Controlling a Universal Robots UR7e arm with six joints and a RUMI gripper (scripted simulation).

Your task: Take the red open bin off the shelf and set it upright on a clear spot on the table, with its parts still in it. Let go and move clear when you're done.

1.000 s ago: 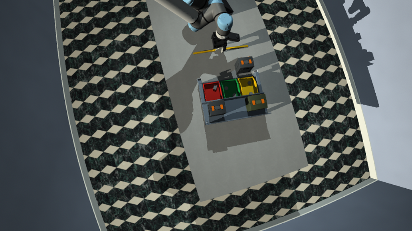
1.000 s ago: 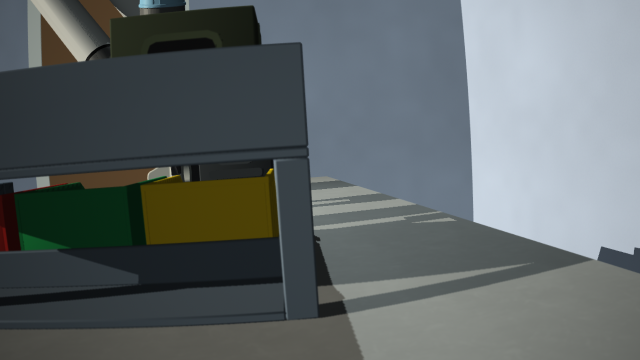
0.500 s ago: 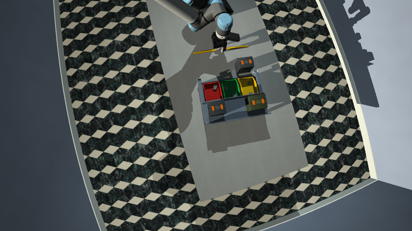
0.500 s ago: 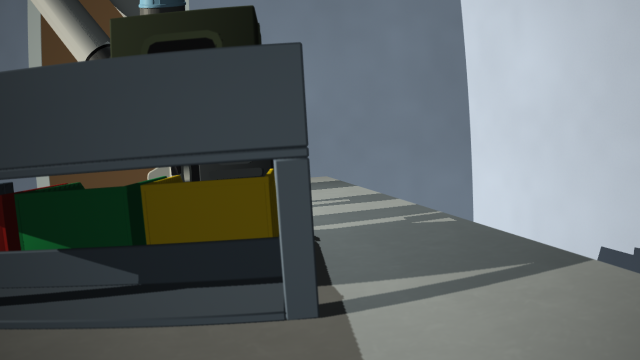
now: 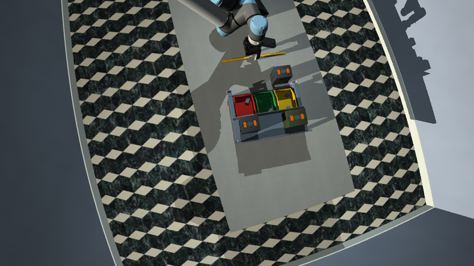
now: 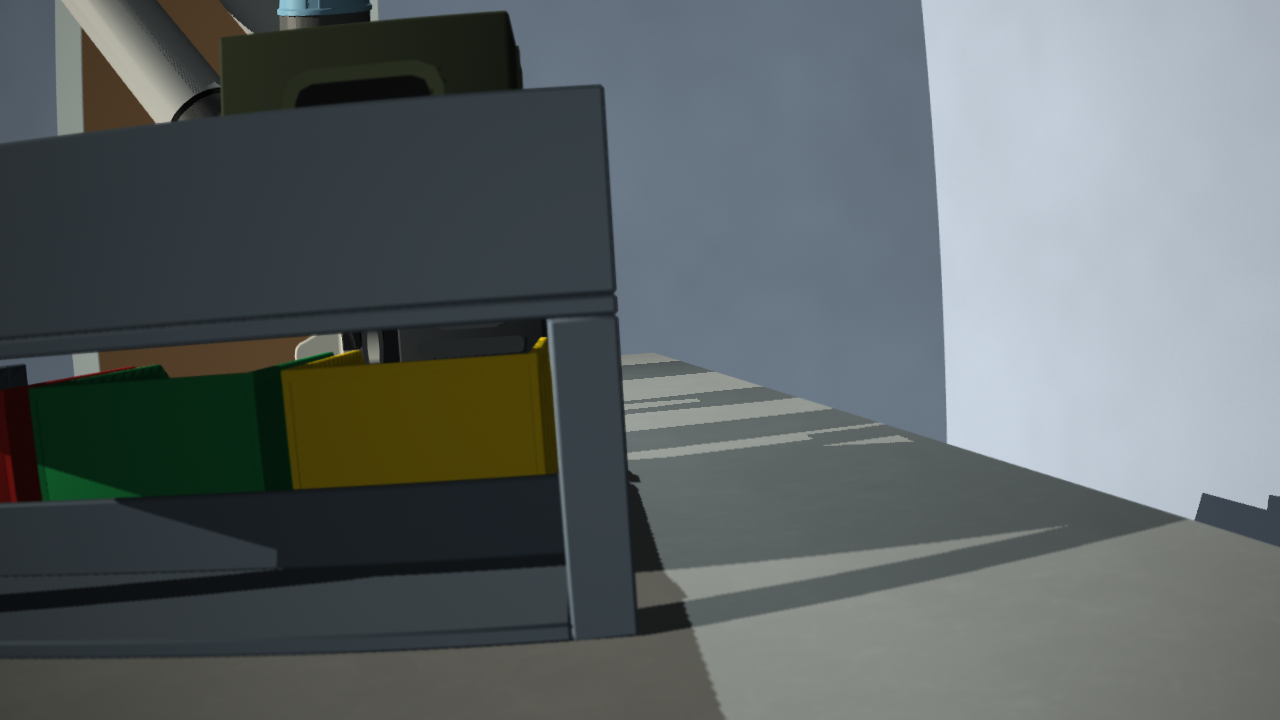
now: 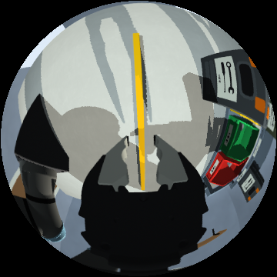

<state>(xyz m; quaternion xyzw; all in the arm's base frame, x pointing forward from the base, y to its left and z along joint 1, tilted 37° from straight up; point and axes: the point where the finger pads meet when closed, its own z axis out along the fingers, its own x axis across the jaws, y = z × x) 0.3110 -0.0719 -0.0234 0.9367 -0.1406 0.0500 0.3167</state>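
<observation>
Three bins [image 5: 264,101] shelved, toolbox [image 5: 280,75] beside

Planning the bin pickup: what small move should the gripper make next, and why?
Probably travel toward the red bin. The gripper hovers over the yellow strip with fingers apart and nothing held, well short of the shelf, where the red bin sits at one end beside the green bin.
</observation>
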